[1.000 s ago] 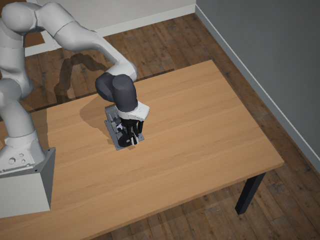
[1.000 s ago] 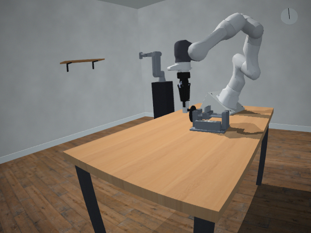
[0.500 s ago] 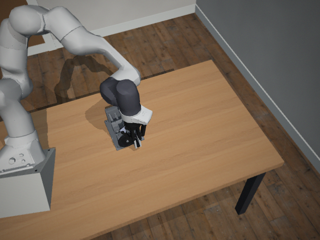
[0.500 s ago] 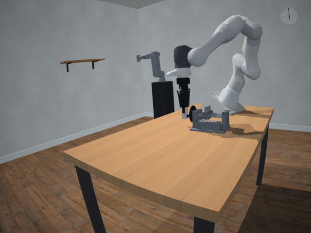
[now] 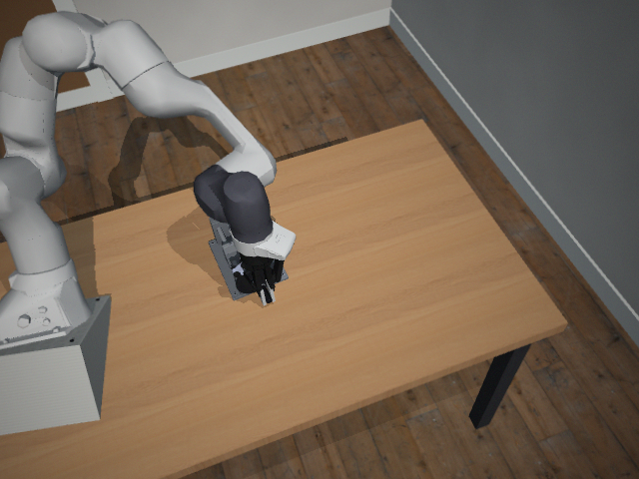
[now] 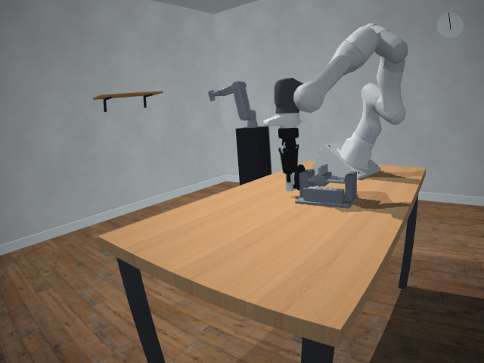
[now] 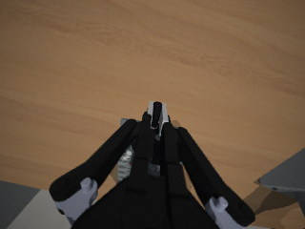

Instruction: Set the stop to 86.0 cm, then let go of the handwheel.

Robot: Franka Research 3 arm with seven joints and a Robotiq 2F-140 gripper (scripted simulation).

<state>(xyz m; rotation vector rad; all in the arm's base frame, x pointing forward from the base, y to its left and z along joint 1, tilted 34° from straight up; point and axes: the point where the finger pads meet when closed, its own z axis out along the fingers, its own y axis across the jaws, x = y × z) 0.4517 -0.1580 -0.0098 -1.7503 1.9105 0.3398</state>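
A small grey stop fixture [image 6: 326, 189] stands on the wooden table, with a base plate, two end blocks and a sliding block between them. Its black handwheel [image 6: 298, 176] is at the end facing the table's lower long edge in the overhead view. My gripper [image 6: 289, 183] points straight down at that end and is shut on the handwheel's thin handle [image 7: 156, 114], seen as a dark pin between the pale fingertips in the wrist view. In the overhead view the gripper [image 5: 266, 294] covers the wheel, and the fixture [image 5: 235, 261] is mostly hidden under my wrist. No scale reading is legible.
The arm's grey pedestal [image 5: 49, 371] stands at the table's left edge. A second small arm on a black pedestal [image 6: 252, 152] stands on the floor behind the table. A shelf [image 6: 127, 95] hangs on the far wall.
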